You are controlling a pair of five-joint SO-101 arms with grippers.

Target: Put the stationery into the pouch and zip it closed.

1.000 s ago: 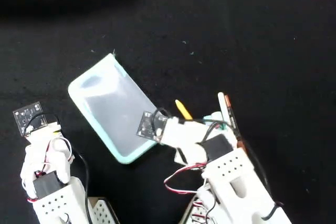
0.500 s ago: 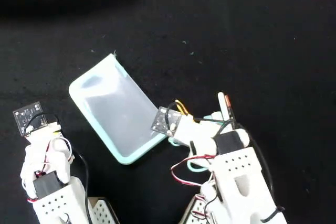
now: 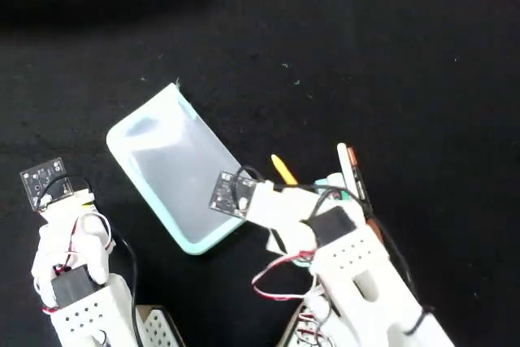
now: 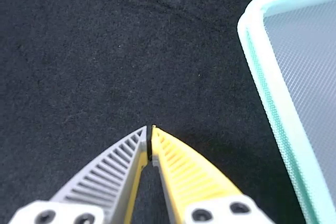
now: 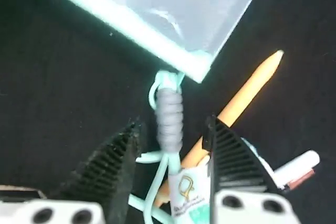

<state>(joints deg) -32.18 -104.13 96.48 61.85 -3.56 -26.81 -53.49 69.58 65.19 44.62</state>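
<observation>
On the black bench [image 3: 406, 79] lies one translucent pouch [image 3: 175, 164] with a mint edge, at 9 o'clock from the middle. At 4 o'clock of it I count three pens: one yellow-orange pen [image 3: 283, 170], one white pen [image 3: 346, 166] and one brown pen [image 3: 359, 188] just beside the white one. Two arms stand at 5 and 8 o'clock. The right claw [image 5: 173, 124] is open, with its fingers on both sides of the pouch's grey-wrapped cord [image 5: 169, 103]. The left claw [image 4: 149, 129] is closed on nothing, near the pouch edge. Since half a second ago the right arm has swung back toward 9 o'clock, uncovering the yellow-orange pen. The pouch and the left arm have not moved.
</observation>
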